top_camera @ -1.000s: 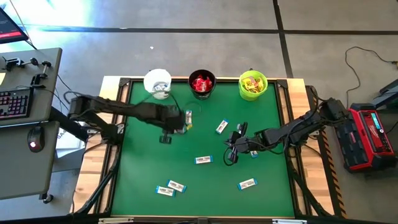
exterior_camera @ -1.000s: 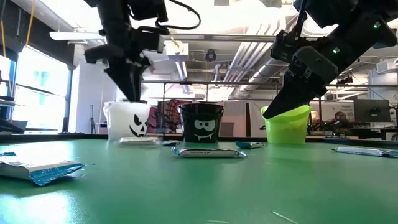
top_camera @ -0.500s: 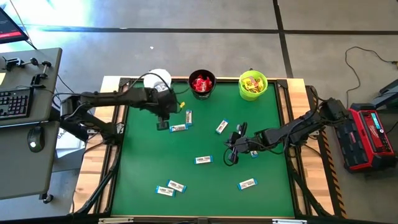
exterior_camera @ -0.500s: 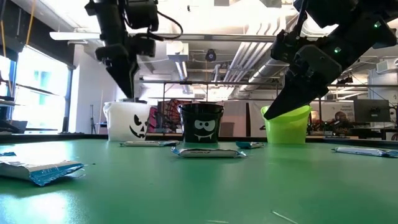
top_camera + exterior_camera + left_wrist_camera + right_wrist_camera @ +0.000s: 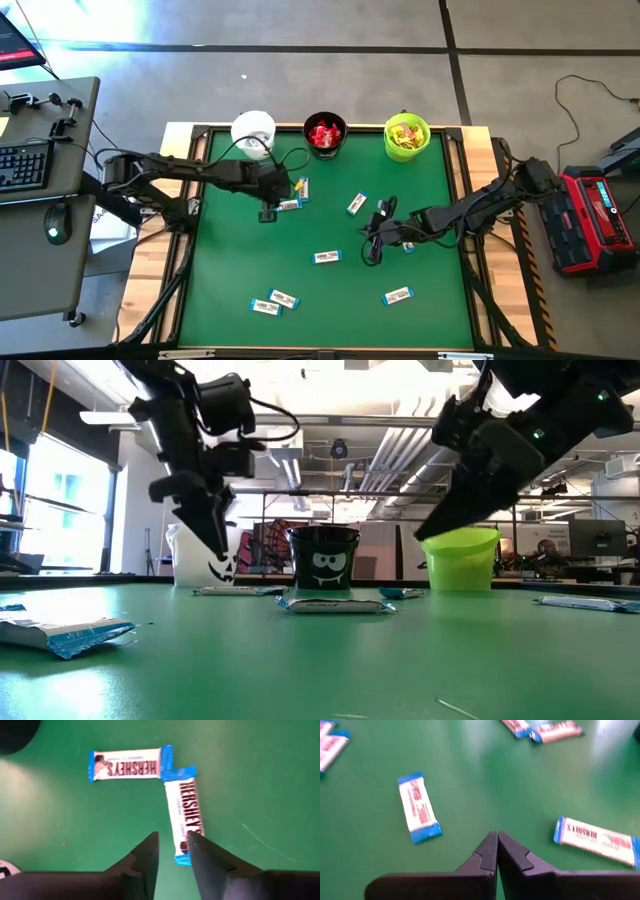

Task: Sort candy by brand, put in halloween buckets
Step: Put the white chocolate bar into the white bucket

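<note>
Candy bars (image 5: 290, 205) by your left gripper (image 5: 172, 852).
You see its fingers narrowly apart above two white-and-blue bars touching at a corner, near the white bucket (image 5: 253, 130); your right gripper (image 5: 497, 851), pinched shut and empty, hovers mid-table.

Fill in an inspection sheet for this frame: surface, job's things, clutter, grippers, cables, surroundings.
Surface: green mat on a wooden-edged table.
Job's things: white pail, black pail holding red packets, lime green pail holding yellow ones; white-and-blue bars scattered on the mat.
Clutter: nothing seen.
Grippers: left gripper open above two bars; right gripper shut, empty.
Cables: cable on the floor.
Surroundings: desk with keyboard.
</note>
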Controlling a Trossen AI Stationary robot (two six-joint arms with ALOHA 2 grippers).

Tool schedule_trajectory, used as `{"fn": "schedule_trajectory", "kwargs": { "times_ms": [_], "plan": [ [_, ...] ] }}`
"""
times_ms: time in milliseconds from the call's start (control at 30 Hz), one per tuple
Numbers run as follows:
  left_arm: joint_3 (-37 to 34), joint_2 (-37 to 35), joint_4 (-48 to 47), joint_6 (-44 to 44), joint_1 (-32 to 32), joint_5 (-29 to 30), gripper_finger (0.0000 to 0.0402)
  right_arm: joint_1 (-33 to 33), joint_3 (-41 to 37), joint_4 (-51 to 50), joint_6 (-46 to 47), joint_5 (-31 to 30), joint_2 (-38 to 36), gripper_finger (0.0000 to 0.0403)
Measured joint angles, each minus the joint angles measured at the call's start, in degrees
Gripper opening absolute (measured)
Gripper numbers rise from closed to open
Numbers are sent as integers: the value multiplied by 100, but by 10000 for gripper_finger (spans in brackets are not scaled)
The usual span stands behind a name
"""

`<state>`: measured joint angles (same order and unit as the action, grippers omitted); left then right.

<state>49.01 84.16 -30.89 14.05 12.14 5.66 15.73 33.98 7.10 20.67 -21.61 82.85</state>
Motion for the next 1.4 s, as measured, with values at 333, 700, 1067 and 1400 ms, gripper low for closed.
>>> {"fn": "schedule_trajectory", "kwargs": {
  "times_ms": [333,700,1067,1400],
  "plan": [
    [-378,281,444,156,364,68,30,0,25,541,-189,15,7,0],
    [-523,614,1106,166,221,-334,3,-216,1127,523,-936,280,817,0],
    [-511,922,1785,253,-329,-377,3,-429,1753,316,-917,416,1638,0],
    [-394,238,1413,-93,-1341,-19,3,-639,2153,131,-926,451,2037,1]
  ]
}}
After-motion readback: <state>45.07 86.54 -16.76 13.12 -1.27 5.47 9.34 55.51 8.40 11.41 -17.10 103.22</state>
